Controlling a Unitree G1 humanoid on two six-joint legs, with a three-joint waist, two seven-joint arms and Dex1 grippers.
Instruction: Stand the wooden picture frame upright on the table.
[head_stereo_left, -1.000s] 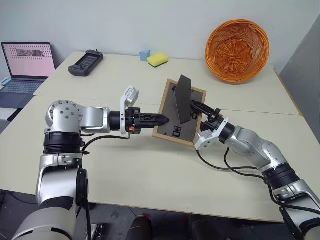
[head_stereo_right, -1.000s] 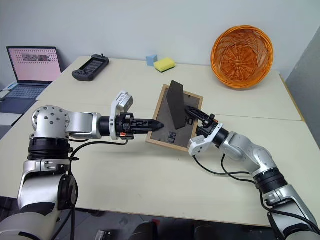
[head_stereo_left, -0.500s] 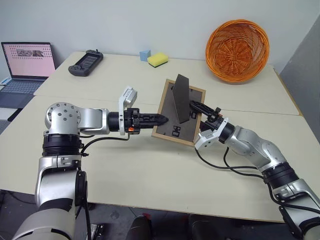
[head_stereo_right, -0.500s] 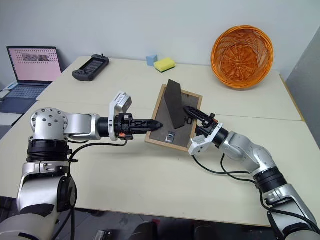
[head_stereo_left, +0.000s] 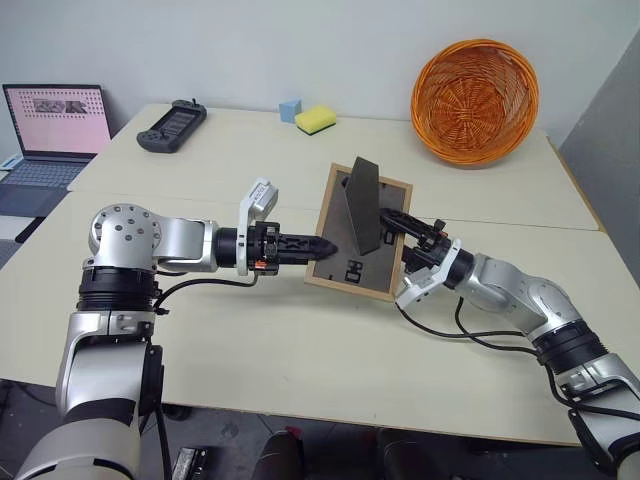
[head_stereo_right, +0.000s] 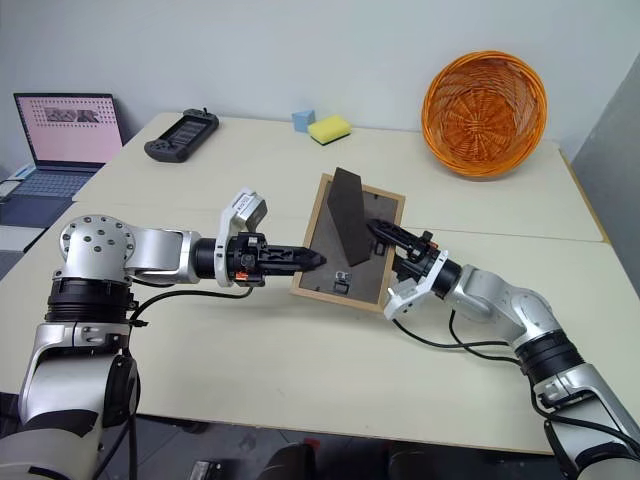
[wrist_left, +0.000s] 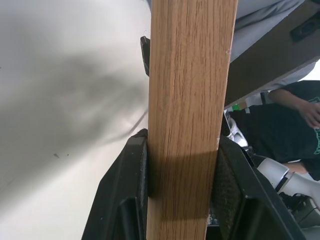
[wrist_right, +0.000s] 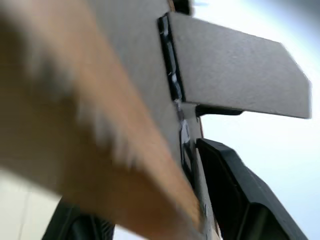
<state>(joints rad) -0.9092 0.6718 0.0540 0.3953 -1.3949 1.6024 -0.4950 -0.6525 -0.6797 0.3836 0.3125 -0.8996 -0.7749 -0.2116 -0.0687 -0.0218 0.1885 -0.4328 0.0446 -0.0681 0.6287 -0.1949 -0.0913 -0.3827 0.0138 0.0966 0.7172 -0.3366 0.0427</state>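
The wooden picture frame (head_stereo_left: 347, 262) is held tilted above the table (head_stereo_left: 300, 350), its dark grey back toward me and the fold-out prop (head_stereo_left: 363, 205) swung out. My left gripper (head_stereo_left: 322, 245) is shut on the frame's left border; in the left wrist view the light wood border (wrist_left: 187, 100) is clamped between both black fingers (wrist_left: 132, 185). My right gripper (head_stereo_left: 398, 228) straddles the right border, one finger lying over the back panel near the prop, the other hidden behind. The right wrist view has the wood edge between the fingers (wrist_right: 240, 195), with the prop (wrist_right: 230, 70) above.
An orange wicker basket (head_stereo_left: 474, 100) stands at the back right. A yellow sponge (head_stereo_left: 315, 120), a blue cube (head_stereo_left: 290, 109) and a black handheld controller (head_stereo_left: 171, 126) lie along the far edge. A laptop (head_stereo_left: 55, 125) sits on a side table at the left. A person (wrist_left: 285, 125) sits on my side of the table.
The frame has sunk slightly and its lower edge is nearer the tabletop. The right forearm has shifted a little to the right. The left gripper keeps its hold.
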